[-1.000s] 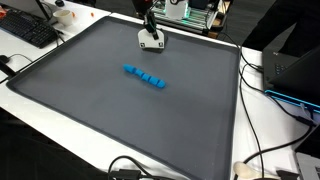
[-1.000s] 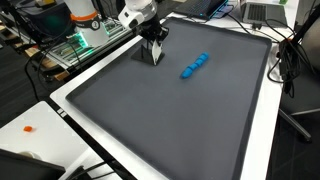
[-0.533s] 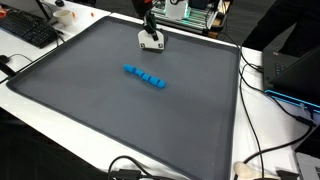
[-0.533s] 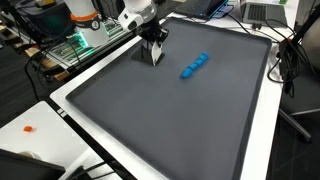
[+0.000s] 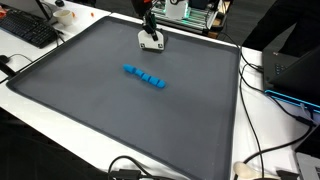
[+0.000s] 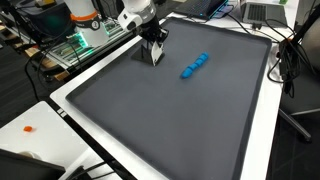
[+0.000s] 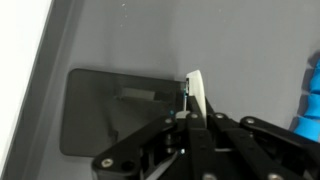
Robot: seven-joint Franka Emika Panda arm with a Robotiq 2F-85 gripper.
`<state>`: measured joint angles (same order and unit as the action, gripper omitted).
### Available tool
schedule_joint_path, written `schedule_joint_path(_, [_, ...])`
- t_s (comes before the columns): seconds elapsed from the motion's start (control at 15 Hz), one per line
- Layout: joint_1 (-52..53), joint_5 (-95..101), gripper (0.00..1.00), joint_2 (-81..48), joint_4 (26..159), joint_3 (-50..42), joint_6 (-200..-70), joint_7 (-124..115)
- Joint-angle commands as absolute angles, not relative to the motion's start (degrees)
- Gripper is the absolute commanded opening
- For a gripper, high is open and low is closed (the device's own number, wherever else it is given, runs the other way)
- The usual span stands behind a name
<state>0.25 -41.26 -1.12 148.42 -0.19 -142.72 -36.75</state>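
My gripper stands low over the far edge of a dark grey mat, in both exterior views. In the wrist view the fingers are closed together on a thin white flat piece, seen edge-on. It shows as a white block under the gripper in an exterior view. A row of blue blocks lies on the mat apart from the gripper, toward the middle; it also shows in an exterior view and at the right edge of the wrist view.
The mat lies on a white table. A keyboard lies beyond one corner, a dark laptop and cables beside another. A small orange thing lies on the table. Equipment racks stand behind the arm.
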Motion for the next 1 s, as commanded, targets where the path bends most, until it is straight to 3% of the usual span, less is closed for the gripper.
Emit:
schedule_joint_path(0.0, [0.3,-41.8,0.01,-2.5,149.2,0.0,-143.6,-37.4])
schedule_joint_path(0.47, [0.5,-41.8,0.01,-2.5,149.4,0.1,-144.0,-37.6])
schedule_joint_path(0.53, [0.4,-42.0,0.29,-2.5,149.3,0.1,-143.5,-37.1])
schedule_joint_path(0.67, [0.4,-42.1,0.36,-2.7,149.5,0.0,-143.5,-37.1])
schedule_joint_path(0.93, [0.1,-41.9,0.67,-2.7,149.6,-0.3,-142.8,-37.0])
